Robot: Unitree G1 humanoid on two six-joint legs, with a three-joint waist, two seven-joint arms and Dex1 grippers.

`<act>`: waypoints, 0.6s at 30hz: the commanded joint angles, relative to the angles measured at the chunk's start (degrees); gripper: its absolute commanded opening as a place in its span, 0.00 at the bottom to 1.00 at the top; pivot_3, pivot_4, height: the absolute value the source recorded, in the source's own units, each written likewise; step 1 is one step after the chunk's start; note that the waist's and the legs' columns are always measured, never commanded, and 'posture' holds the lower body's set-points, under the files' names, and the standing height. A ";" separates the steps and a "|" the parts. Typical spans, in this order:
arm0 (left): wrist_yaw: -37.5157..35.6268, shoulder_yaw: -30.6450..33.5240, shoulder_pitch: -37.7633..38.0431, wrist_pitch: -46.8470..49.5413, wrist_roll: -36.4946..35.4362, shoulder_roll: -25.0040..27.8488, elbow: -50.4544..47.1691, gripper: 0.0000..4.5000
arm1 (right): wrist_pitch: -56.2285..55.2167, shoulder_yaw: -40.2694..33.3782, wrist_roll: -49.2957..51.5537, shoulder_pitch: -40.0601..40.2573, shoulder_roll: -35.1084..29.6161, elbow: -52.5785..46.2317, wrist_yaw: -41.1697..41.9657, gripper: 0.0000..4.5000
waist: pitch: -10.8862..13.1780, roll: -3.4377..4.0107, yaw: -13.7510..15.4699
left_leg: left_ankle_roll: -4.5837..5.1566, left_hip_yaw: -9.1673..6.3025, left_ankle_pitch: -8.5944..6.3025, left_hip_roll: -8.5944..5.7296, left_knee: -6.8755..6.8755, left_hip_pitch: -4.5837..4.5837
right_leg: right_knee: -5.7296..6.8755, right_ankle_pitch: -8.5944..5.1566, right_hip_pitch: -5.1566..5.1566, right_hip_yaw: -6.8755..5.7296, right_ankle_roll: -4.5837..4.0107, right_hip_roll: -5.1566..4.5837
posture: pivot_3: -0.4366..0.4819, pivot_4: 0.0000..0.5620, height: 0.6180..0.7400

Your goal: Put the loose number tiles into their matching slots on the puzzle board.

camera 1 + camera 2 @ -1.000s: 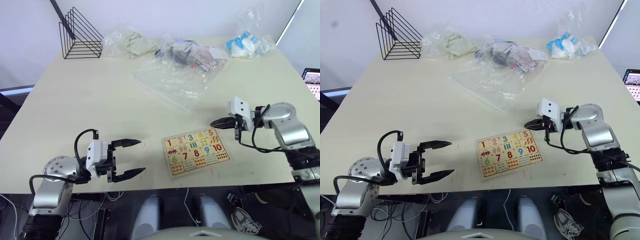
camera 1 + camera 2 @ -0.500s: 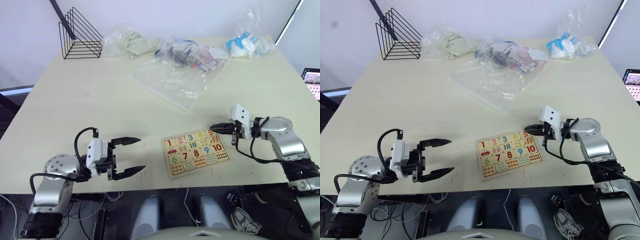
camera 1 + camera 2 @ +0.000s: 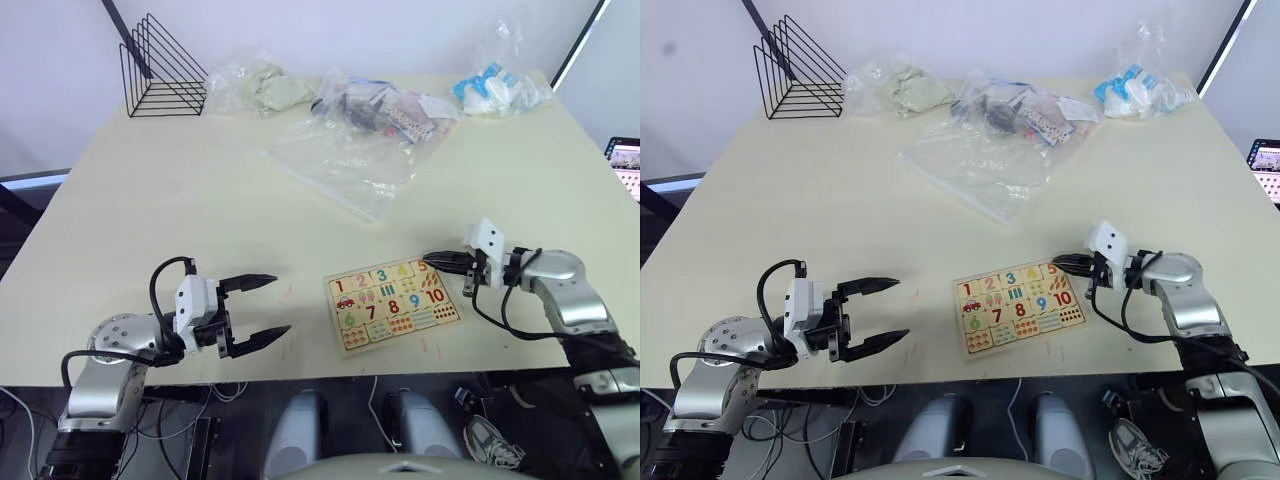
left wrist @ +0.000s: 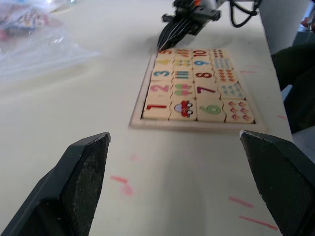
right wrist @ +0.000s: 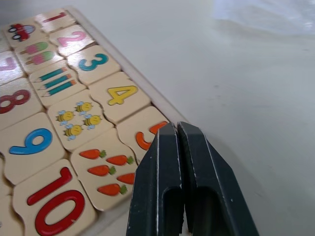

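- Since a second ago the right gripper (image 3: 1060, 264) has come down and in toward the board's far right corner; the left gripper (image 3: 262, 309) has barely shifted.
- Right gripper's fingers (image 5: 172, 162) are pressed together, holding nothing, their tips over the orange 5 tile (image 5: 146, 132).
- Left gripper hangs over the table (image 3: 200, 200) left of the board, fingers spread wide.
- The puzzle board (image 3: 391, 303) lies near the table's front edge, tiles 1 to 5 seated in its top row.
- Clear plastic bags (image 3: 345, 160) lie well behind it.
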 commanded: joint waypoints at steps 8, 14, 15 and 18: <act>8.24 4.23 2.77 3.82 -1.97 -2.33 -2.40 1.00 | 0.59 -12.05 5.44 13.34 -1.95 -12.04 -8.81 0.20 | 0.00 0.00 -0.07 | 0.00 0.00 0.00 0.00 -0.01 0.02 | 0.00 -0.01 0.01 0.02 0.00 0.03 | 0.48 0.27 1.00; 12.58 7.06 5.24 5.21 -2.56 -3.65 -3.31 1.00 | 0.48 -17.85 9.47 21.73 -2.33 -16.01 -9.82 0.83 | 0.00 -0.01 -0.07 | 0.00 0.01 0.00 0.00 -0.02 0.07 | -0.01 -0.02 0.06 0.03 0.01 0.03 | 0.48 0.27 1.00; 13.40 7.89 5.73 5.05 -2.33 -3.74 -3.10 1.00 | 0.01 -19.22 10.03 23.38 -2.46 -16.31 -9.88 0.92 | 0.00 0.00 -0.07 | 0.00 0.01 0.00 0.00 -0.01 0.07 | -0.01 -0.02 0.06 0.03 0.01 0.03 | 0.48 0.27 1.00; 15.68 9.97 6.97 5.92 -2.42 -3.51 -2.52 1.00 | -1.11 -22.27 11.48 27.14 -2.58 -17.05 -9.76 0.99 | 0.00 0.00 -0.03 | 0.00 0.01 0.00 0.00 -0.02 0.06 | -0.03 -0.02 0.07 0.03 0.01 0.03 | 0.48 0.27 1.00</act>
